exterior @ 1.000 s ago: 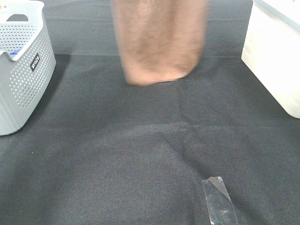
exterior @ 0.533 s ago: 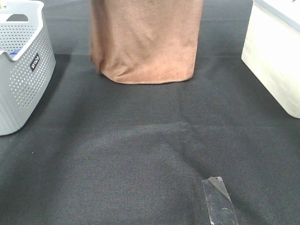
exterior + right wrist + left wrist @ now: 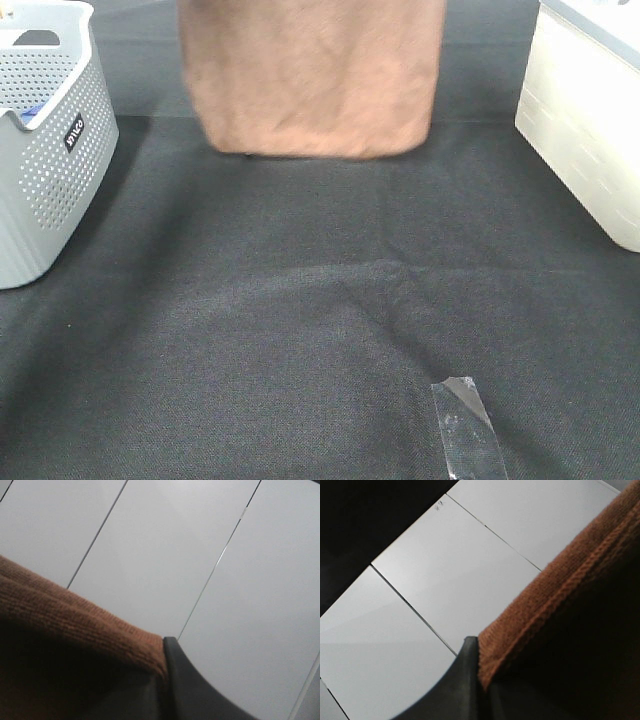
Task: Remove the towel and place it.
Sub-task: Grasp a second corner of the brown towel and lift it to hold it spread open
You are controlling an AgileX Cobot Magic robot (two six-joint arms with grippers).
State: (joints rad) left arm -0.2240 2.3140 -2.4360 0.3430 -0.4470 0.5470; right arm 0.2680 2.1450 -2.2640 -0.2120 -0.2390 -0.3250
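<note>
the left gripper [image 3: 481,672] is closed on the hem of the towel [image 3: 570,610], and one dark finger [image 3: 465,685] presses against the cloth. the right gripper [image 3: 162,667] pinches the same hem in the same way. between them the towel hangs as a wide brown sheet at 12 o'clock over the table [image 3: 300,330]. its lower edge is blurred and seems not to touch the cloth below.

the basket [image 3: 50,150] stands apart at 9 o'clock, a white box [image 3: 580,130] at 3 o'clock, and a strip of tape [image 3: 465,430] at 5 o'clock.

so the removing looks done, and the placing is the step in hand. the next move probably calls for both arms to come down together with the hem kept tight, so that the towel lies flat.

the arms themselves are out of the high view. both wrist cameras look up at ceiling panels [image 3: 200,555], so the wrists are likely raised and tilted upward.
</note>
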